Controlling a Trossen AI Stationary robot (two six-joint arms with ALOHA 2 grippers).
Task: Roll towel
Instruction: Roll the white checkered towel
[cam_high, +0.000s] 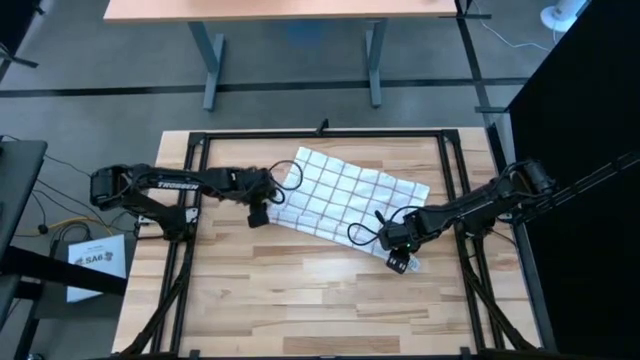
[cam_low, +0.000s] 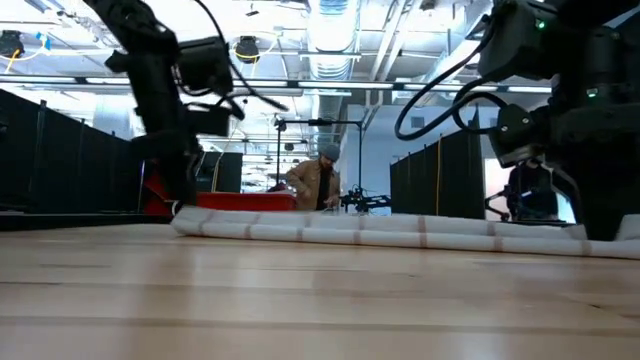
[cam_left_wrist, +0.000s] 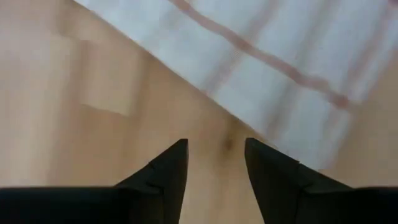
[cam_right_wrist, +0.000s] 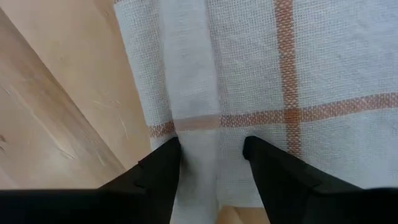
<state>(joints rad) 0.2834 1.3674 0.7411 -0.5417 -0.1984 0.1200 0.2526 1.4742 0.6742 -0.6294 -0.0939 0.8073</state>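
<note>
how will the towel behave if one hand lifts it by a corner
The towel looks thin and woven, lying flat on the table, so it would probably droop, not hold shape. It seems light for its spread. With the right hand straddling a raised fold at its edge, a pinch would likely bunch the cloth.

My thin white woven towel with its grid of thin lines lies spread flat on the pale wooden table top, set at a slant, one short end toward the table's left side and the other toward its right. It sits in the table's far half, well away from the near edge. From table height it shows as a low, long, slightly rumpled band. Up close the weave is coarse and the lines read orange-brown, and a plain folded strip runs along one edge there. In the other close view a corner lies flat on the wood.
</note>
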